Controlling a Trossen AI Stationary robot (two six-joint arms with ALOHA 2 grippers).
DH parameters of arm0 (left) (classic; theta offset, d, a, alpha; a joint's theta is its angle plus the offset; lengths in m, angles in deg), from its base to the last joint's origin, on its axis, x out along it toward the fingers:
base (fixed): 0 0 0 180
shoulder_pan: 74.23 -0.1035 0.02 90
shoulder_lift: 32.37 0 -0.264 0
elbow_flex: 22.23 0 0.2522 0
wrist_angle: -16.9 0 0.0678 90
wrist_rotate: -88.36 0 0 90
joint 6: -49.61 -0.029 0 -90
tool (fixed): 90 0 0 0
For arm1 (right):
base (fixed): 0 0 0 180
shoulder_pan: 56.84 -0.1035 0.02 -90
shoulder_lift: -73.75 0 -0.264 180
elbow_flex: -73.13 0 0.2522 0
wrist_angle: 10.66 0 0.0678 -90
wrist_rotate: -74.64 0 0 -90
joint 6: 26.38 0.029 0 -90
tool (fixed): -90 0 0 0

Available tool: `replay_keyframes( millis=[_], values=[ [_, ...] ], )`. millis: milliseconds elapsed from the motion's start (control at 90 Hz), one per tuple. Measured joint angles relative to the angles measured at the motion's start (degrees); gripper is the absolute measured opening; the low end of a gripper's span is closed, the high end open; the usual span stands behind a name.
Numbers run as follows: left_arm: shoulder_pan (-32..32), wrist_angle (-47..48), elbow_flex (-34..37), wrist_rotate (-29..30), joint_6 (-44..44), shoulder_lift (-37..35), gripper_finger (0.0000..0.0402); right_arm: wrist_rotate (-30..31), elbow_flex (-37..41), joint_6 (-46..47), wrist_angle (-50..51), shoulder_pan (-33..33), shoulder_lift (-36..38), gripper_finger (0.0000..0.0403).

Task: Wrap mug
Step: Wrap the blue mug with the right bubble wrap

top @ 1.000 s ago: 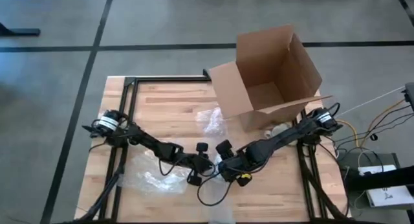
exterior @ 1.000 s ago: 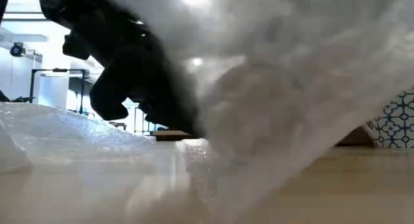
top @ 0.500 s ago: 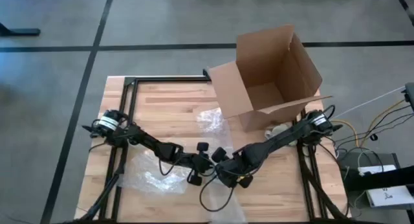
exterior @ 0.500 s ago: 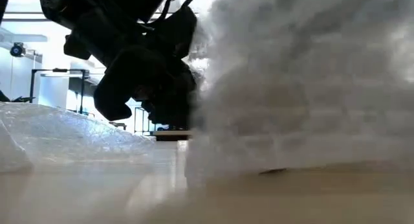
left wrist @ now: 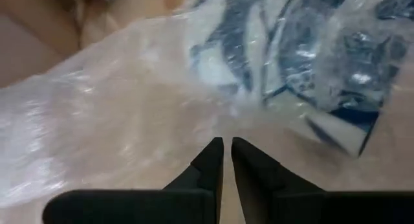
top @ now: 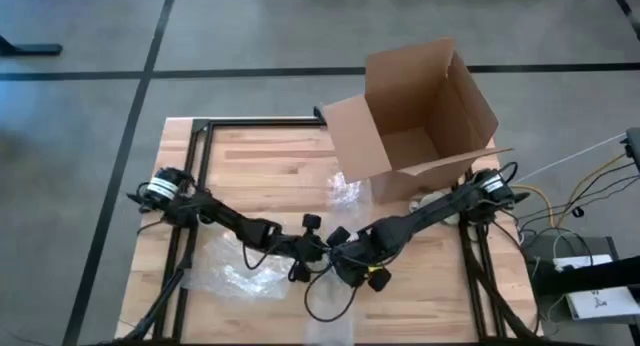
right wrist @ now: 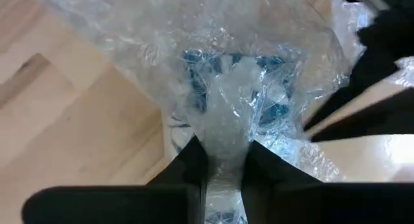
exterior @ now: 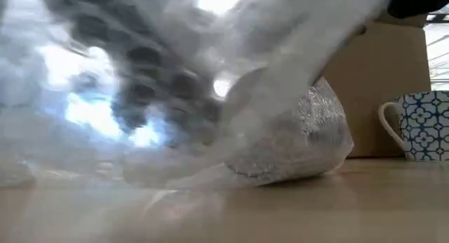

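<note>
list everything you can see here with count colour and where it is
cardboard box: 1, brown, open, at the table's far right part
bubble wrap: 2 clear pieces, one spread at the near left, the other running up between the two grippers
wrapped mug: 1, blue and white pattern showing through the wrap, near the table's middle at the grippers
bare mug: 1, white with blue pattern, upright beside the box
wrapped bundle: 1, clear wrap, next to the box's near left corner; contents not visible
table: 1, light wood
left gripper: 1, dark, nearly shut, at the wrap
right gripper: 1, dark, pinching bubble wrap
</note>
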Motion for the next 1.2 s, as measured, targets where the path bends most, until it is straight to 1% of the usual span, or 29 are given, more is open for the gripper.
replay_keyframes(
  millis=[100,256,322,433,567,744,856,1000,1200],
  values=[
    [-0.02,0.72,0.00,-0.08,2.87,-1.08,0.0020,-0.63,0.00,0.22,0.72,-0.07,0.00,0.0037],
    [-0.04,0.67,0.00,-7.37,7.97,0.33,0.0020,-0.66,0.00,0.22,0.79,-0.09,0.00,0.0038],
    [0.02,0.68,0.00,-8.95,9.68,1.37,0.0020,-0.66,0.00,0.27,0.81,-0.09,0.00,0.0039],
    [0.15,-0.17,0.02,-9.82,10.84,2.44,0.0020,-0.64,0.00,0.22,0.85,-0.09,0.00,0.0039],
    [0.17,-3.26,0.02,-9.95,11.50,4.16,0.0020,-0.88,0.02,0.14,0.77,-0.09,0.00,0.0039],
    [0.03,-6.85,-0.19,-9.88,12.15,8.33,0.0020,-1.14,0.07,0.21,0.70,-0.09,0.00,0.0039],
    [-0.57,-7.48,-0.31,-9.73,13.08,10.32,0.0020,-3.20,0.07,0.75,0.68,0.00,-0.02,0.0040],
    [-1.66,-7.21,-0.33,-9.07,13.31,10.47,0.0020,-5.15,0.09,1.64,0.68,-0.03,-0.04,0.0040],
    [-3.34,-6.14,-0.11,-8.92,11.22,8.92,0.0020,-7.97,0.16,2.41,0.38,-0.01,-0.11,0.0040]
  ],
)
